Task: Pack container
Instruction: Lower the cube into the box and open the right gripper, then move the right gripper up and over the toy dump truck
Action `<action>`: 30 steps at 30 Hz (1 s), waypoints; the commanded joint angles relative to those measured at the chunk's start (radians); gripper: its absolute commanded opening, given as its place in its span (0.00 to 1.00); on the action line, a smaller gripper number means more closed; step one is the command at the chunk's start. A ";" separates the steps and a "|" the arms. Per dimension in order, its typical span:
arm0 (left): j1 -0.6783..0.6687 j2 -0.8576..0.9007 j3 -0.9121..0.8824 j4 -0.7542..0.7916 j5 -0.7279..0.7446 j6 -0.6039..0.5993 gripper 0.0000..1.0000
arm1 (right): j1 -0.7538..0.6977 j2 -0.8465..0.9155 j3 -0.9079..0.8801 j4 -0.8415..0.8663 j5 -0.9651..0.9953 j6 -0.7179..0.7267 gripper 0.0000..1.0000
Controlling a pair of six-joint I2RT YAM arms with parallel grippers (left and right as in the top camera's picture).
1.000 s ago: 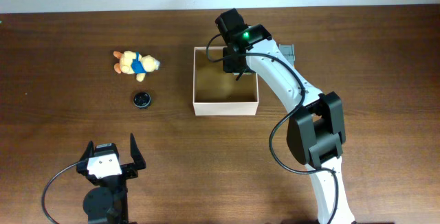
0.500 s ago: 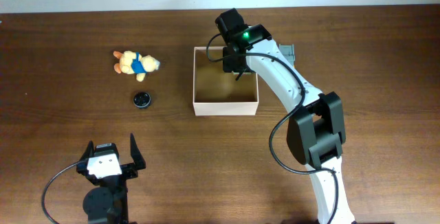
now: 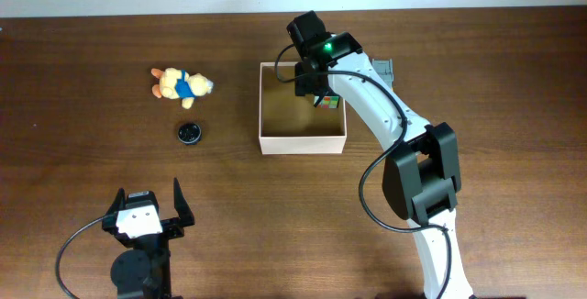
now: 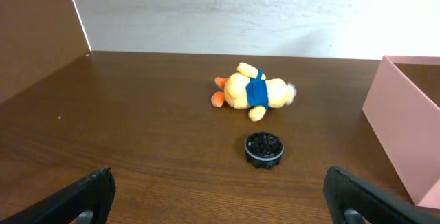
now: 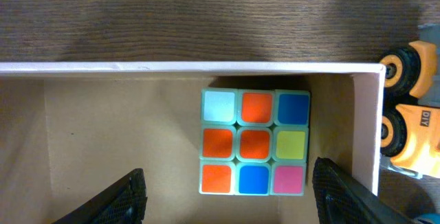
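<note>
Where the job stands: the puzzle cube (image 5: 254, 141) lies in a corner of the container (image 5: 137, 66), directly under the right gripper (image 5: 230, 195), whose fingers are spread and hold nothing.
Next move: probably lift clear of the walls, then fetch another toy.
Left gripper (image 4: 221, 200): spread, empty; the plush toy (image 4: 253, 93) and black cap (image 4: 264, 148) lie ahead of it.
In the way: the container wall stands between the right gripper and the yellow toy truck (image 5: 412, 128) just outside.

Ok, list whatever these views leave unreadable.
Right wrist: the truck is cut off by the right edge.
Overhead: the right arm covers most of the cube and truck.
Left wrist: the container hides its inside behind its near wall.
</note>
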 commanded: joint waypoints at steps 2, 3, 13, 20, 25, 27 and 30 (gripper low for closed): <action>-0.004 0.001 -0.007 0.006 -0.011 -0.006 0.99 | 0.004 0.006 0.015 0.013 -0.062 -0.003 0.67; -0.004 0.000 -0.007 0.006 -0.011 -0.006 0.99 | 0.005 0.006 0.015 0.017 -0.083 -0.003 0.67; -0.004 0.001 -0.007 0.006 -0.011 -0.006 0.99 | 0.074 -0.002 0.031 0.058 -0.177 -0.196 0.70; -0.004 0.001 -0.007 0.006 -0.011 -0.006 0.99 | 0.113 -0.029 0.092 0.034 -0.180 -0.264 0.70; -0.004 0.001 -0.007 0.006 -0.011 -0.006 0.99 | 0.113 -0.052 0.236 -0.055 -0.129 -0.312 0.75; -0.004 0.000 -0.007 0.006 -0.011 -0.006 0.99 | 0.104 -0.052 0.317 -0.124 -0.058 -0.312 0.78; -0.004 0.001 -0.007 0.006 -0.011 -0.006 0.99 | 0.075 -0.052 0.422 -0.188 0.053 -0.310 0.98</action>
